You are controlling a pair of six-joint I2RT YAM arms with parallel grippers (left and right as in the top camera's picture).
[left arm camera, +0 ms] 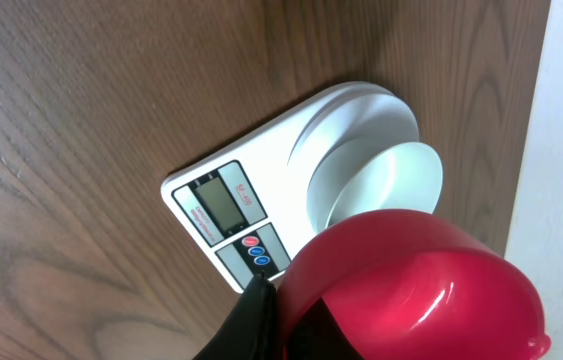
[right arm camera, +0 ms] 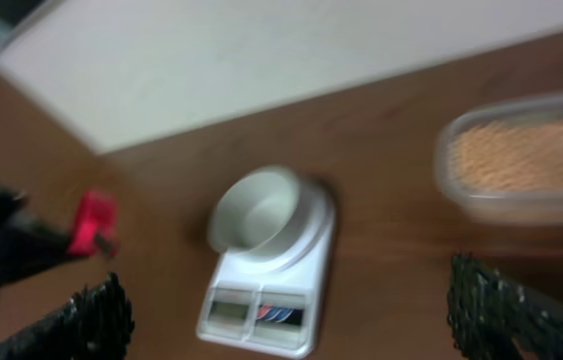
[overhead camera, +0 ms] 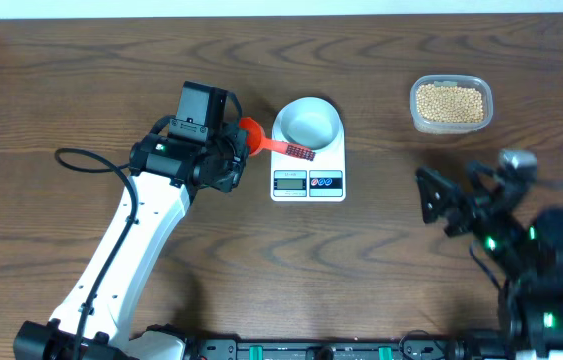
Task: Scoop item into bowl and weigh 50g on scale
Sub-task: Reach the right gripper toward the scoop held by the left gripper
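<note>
I am watching the left fingers [left arm camera: 253,318] clamping shut on a red scoop [overhead camera: 252,132] at the left edge of the scale [overhead camera: 308,183]. The right fingers [right arm camera: 501,305] are standing wide with nothing between them. The pale bowl [overhead camera: 308,125] is sitting empty on the scale. The beans [overhead camera: 449,102] are lying in a clear plastic tub [overhead camera: 416,118] on the table [overhead camera: 81,80], well right of the scale.

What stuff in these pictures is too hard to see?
- Numbers on the scale: overhead, too small to read.
- Single beans: right wrist, blur smears them together.
- Inside of the red scoop: left wrist, the picture's edge cuts part of it off.
- Bowl: left wrist, the scoop covers part of its rim.
</note>
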